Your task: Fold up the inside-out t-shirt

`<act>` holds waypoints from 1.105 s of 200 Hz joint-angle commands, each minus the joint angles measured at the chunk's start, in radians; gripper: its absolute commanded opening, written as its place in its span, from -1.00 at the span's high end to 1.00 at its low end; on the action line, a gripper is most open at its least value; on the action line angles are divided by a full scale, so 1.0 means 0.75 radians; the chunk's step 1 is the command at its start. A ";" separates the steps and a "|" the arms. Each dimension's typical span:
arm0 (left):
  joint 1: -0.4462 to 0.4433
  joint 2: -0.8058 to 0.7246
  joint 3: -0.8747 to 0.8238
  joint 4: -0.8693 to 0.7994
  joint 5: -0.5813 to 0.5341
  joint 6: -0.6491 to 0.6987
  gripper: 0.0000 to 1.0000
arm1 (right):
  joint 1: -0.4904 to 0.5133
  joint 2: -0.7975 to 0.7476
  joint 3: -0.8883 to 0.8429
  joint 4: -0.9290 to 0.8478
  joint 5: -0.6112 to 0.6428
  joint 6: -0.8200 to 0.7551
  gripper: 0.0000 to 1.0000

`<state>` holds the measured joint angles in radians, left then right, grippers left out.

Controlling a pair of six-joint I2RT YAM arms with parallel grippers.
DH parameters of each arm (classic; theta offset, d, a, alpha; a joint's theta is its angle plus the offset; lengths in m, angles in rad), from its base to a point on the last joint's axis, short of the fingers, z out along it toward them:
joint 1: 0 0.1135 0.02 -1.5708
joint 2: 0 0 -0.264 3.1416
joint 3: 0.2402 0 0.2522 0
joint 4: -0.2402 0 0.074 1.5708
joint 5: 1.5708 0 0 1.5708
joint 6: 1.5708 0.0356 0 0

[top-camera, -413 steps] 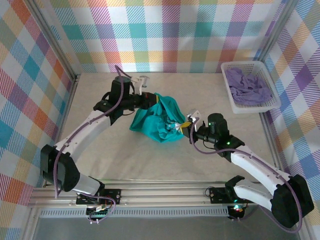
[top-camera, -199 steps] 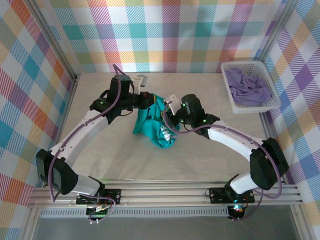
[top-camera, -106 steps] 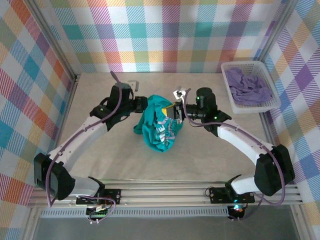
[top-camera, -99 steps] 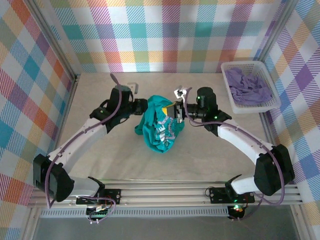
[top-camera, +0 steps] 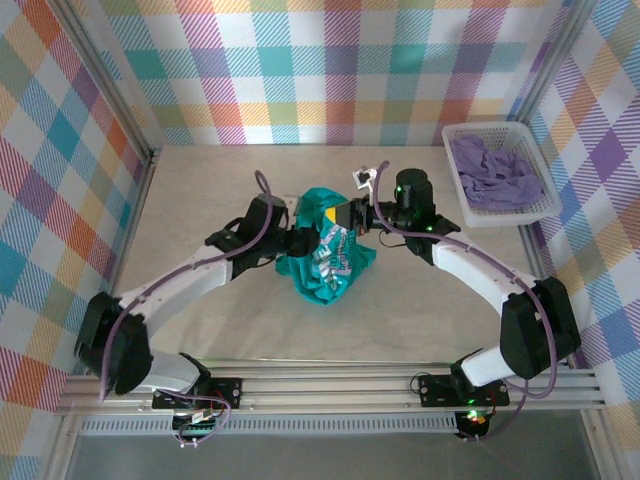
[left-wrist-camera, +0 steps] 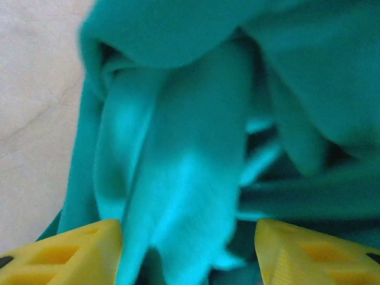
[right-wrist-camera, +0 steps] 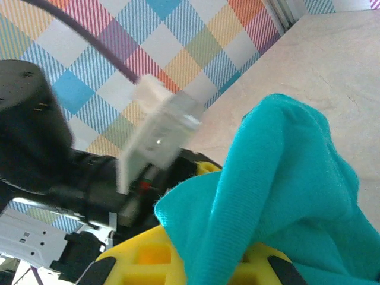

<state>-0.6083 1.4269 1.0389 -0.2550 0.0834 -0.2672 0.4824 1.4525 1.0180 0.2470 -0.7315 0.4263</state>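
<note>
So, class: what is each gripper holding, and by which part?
The right gripper pinches a bunched fold on the far side of the teal t-shirt. The left gripper stands open around cloth, gripping nothing.

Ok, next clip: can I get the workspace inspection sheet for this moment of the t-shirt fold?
Surface: pale table, no stains seen.
Job's things: teal t-shirt bunched mid-table, not folded, pale print showing.
Clutter: white basket at the far right holds a lavender garment, apart from the shirt.
Grippers: left gripper at the shirt's left side, fingers apart with loose cloth between them; right gripper shut on the shirt's upper edge.
Cables: a purple cable loops above the left wrist; not caught in the cloth as far as seen.
Surroundings: plaid walls on three sides, metal rail along the near edge.
</note>
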 commanded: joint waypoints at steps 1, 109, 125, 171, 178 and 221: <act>-0.006 0.121 0.122 0.062 -0.070 0.037 0.27 | -0.023 -0.021 0.046 0.029 -0.058 -0.024 1.00; 0.298 -0.384 -0.078 0.970 1.081 -0.362 1.00 | -0.118 -0.176 0.156 -0.525 0.511 -0.428 0.87; 0.298 -0.409 -0.085 0.960 1.079 -0.338 1.00 | -0.118 -0.136 0.203 -0.617 0.610 -0.427 0.71; 0.297 -0.379 -0.007 0.665 0.877 -0.249 1.00 | -0.078 -0.144 0.229 -0.794 0.814 -0.511 0.12; 0.297 -0.367 0.005 0.636 0.859 -0.239 1.00 | -0.056 -0.175 0.196 -0.785 0.822 -0.530 0.08; 0.297 -0.337 0.020 0.600 0.849 -0.226 1.00 | 0.115 -0.397 -0.037 -0.674 0.740 -0.649 -0.01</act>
<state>-0.3820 1.1797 1.0012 0.2089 0.7387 -0.4709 0.5011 1.2556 1.0622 -0.2932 -0.1490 0.0139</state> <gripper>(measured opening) 0.056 0.502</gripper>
